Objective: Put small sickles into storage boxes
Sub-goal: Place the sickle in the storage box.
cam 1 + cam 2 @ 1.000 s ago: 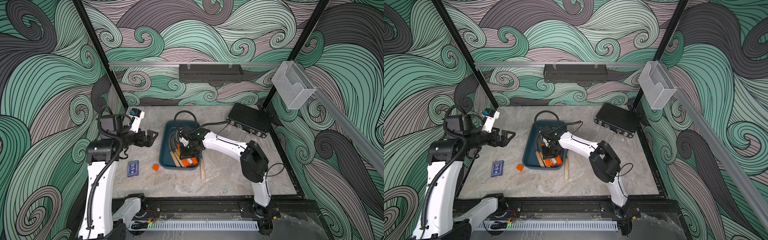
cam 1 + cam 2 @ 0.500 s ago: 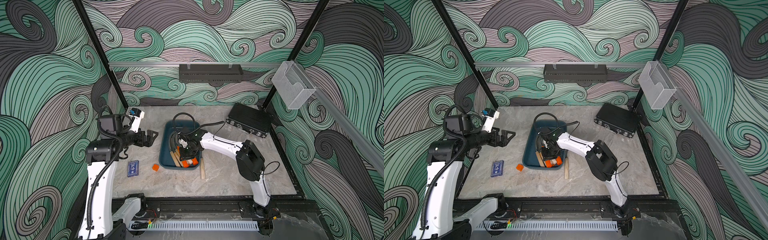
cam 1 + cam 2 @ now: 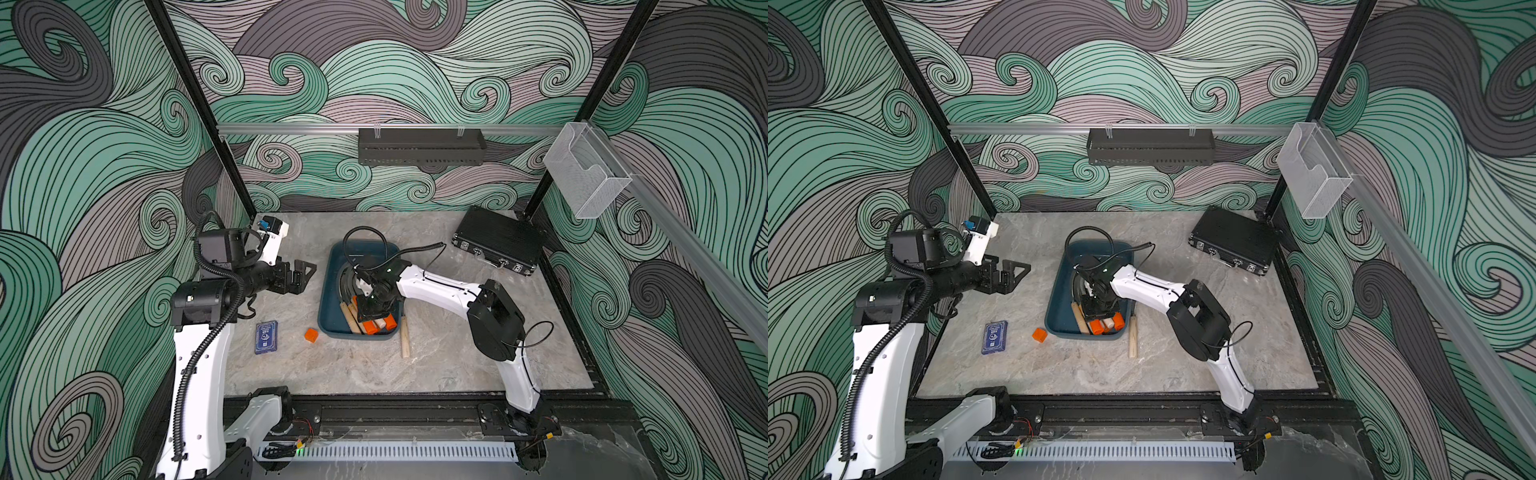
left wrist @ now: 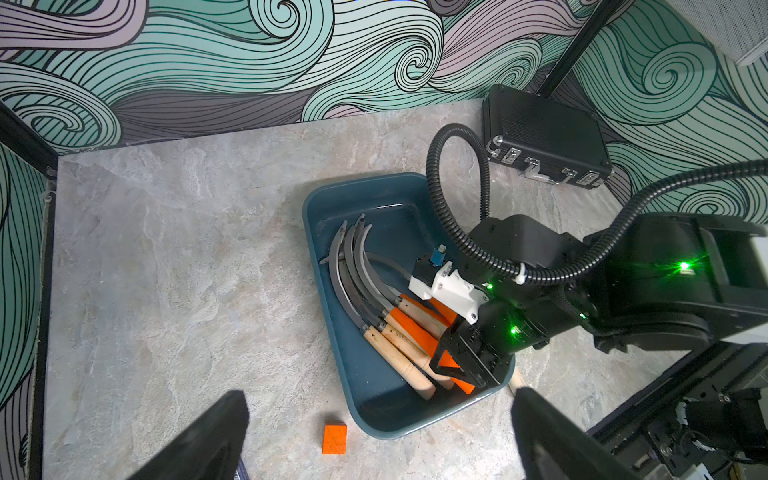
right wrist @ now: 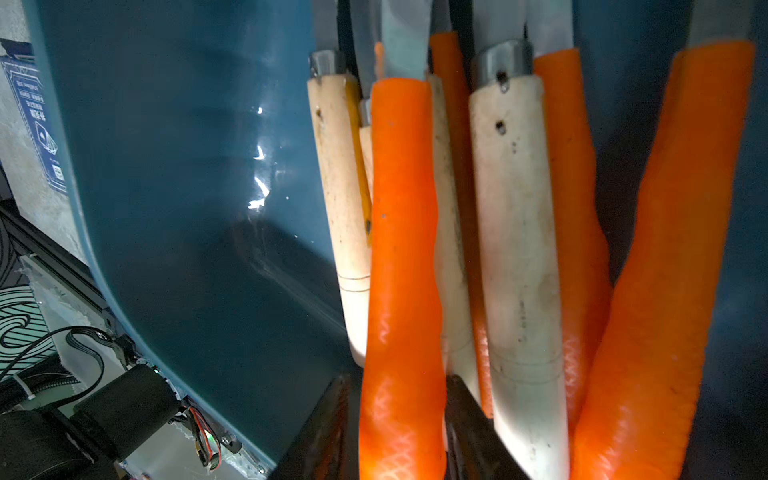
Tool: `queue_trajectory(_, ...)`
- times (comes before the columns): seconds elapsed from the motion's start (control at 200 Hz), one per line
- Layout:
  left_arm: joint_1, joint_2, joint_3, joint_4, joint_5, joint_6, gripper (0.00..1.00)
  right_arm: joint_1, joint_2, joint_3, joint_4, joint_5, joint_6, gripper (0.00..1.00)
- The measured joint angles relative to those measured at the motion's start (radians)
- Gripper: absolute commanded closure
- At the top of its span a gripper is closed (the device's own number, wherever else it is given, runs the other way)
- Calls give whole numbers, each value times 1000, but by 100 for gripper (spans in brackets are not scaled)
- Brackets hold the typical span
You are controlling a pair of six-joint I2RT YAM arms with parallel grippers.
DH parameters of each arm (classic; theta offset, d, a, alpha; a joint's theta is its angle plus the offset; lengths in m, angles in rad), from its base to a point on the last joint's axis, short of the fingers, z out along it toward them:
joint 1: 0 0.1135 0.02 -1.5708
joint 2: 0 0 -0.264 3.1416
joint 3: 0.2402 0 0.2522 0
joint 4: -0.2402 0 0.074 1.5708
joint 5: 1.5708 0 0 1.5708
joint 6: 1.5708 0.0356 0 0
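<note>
The dark teal storage box [image 3: 328,286] [image 3: 1059,291] [image 4: 328,316] sits mid-table. Several small sickles [image 3: 353,320] [image 4: 374,299] lie in it, orange and pale wooden handles toward the front and grey blades curving back. My right gripper [image 3: 376,318] [image 3: 1100,313] [image 4: 457,365] is low inside the box over the handles. In the right wrist view an orange handle [image 5: 399,249] lies between its fingers [image 5: 328,419], and a thin gap shows on one side. One wooden-handled sickle [image 3: 404,340] [image 3: 1133,338] lies on the table beside the box's right wall. My left gripper [image 3: 305,270] [image 3: 1019,270] [image 4: 378,392] hovers open and empty left of the box.
A small orange cube [image 3: 311,334] [image 4: 333,438] and a blue card pack [image 3: 266,336] lie front left of the box. A black latch case [image 3: 498,245] stands at the back right. A clear bin [image 3: 586,174] and a black shelf [image 3: 419,145] hang on the walls.
My right arm has shifted slightly left and its gripper has settled among the handles in the box. Its jaws have parted a little around the orange handle. The left arm has not moved.
</note>
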Motion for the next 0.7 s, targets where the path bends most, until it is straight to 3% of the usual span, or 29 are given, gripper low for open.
queue_trajectory(0.29,0,1,23,-10,-5,5,1,5,-61,-8,-14,89,-12,57)
queue_trajectory(0.7,0,0,26,-16,-13,16,1,4,-499,-266,-7,328,-52,58)
